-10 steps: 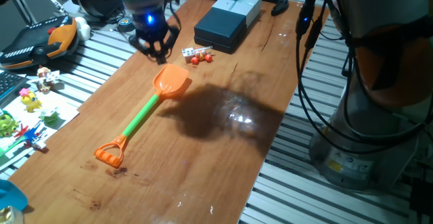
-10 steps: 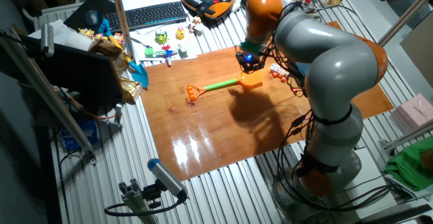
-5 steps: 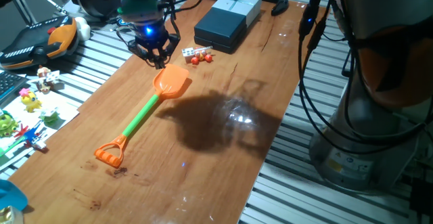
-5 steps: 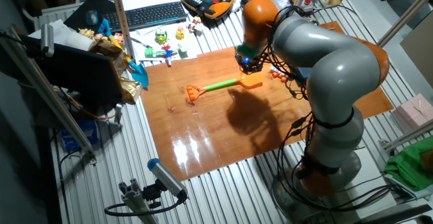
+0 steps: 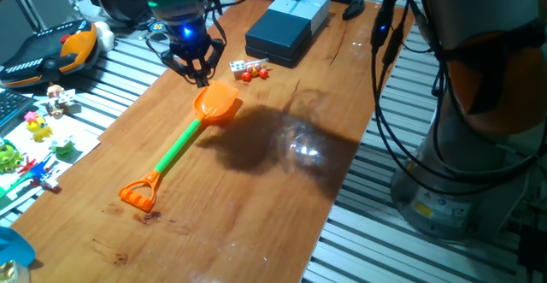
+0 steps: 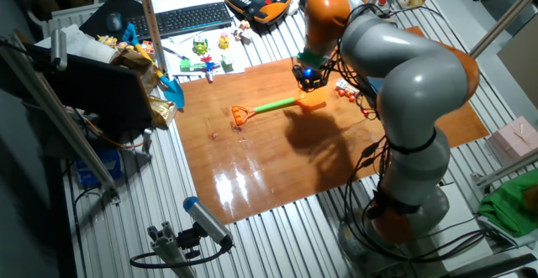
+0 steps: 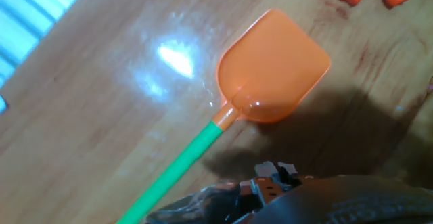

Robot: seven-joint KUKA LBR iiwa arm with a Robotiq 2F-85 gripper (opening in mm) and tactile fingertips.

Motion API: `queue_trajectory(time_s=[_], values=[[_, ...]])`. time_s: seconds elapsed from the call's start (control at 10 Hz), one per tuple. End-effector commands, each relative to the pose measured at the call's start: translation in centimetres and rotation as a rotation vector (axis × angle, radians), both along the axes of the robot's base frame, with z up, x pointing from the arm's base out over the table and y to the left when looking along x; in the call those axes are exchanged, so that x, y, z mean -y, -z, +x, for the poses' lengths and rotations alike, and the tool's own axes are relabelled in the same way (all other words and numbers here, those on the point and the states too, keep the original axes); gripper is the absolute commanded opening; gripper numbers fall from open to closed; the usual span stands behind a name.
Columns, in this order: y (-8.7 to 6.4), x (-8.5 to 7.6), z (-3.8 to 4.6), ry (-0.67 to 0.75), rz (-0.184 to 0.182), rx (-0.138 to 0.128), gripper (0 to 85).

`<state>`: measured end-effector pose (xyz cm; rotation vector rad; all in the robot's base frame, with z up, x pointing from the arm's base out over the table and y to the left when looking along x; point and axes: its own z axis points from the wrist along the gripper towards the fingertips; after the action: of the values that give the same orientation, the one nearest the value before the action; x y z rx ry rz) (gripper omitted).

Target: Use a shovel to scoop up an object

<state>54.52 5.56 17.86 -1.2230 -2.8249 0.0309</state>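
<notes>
The shovel (image 5: 179, 146) lies flat on the wooden table, with its orange blade (image 5: 216, 102) at the far end and its orange loop (image 5: 138, 194) at the near end. It also shows in the other fixed view (image 6: 277, 105) and in the hand view (image 7: 274, 68). My gripper (image 5: 199, 76) hangs well above the far tip of the blade. Its fingers point down, meet at a point and hold nothing. The small white die (image 5: 238, 66) sits just beyond the blade, to its right, next to tiny red pieces (image 5: 252, 74).
A dark box (image 5: 289, 26) lies at the table's far end, past the die. Small toys (image 5: 38, 129) and a keyboard lie on the slatted bench to the left. The arm's base and cables (image 5: 461, 146) stand at the right.
My gripper has barely moved over the blade tip. The shovel and the die have not moved.
</notes>
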Motion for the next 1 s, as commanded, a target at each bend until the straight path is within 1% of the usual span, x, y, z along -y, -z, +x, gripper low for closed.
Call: queue_trajectory(time_s=[0.0, 0.1, 0.2, 0.3, 0.4, 0.5, 0.6, 0.8, 0.9], values=[[0.0, 0.0, 0.00, 0.007, -0.018, 0.002, 0.7], [0.0, 0.0, 0.00, 0.022, -0.046, 0.025, 0.7], [0.0, 0.0, 0.00, 0.039, -0.062, 0.038, 0.7], [0.0, 0.0, 0.00, 0.071, -0.061, 0.043, 0.7], [0.2, -0.4, 0.10, 0.108, -0.064, 0.046, 0.7], [0.7, -1.5, 0.43, 0.137, -0.063, 0.049, 0.7], [1.4, -2.5, 1.04, 0.164, -0.062, 0.054, 0.7], [3.0, -4.2, 2.45, 0.239, -0.066, 0.084, 0.7], [3.9, -5.0, 3.09, 0.278, -0.094, 0.104, 0.7]])
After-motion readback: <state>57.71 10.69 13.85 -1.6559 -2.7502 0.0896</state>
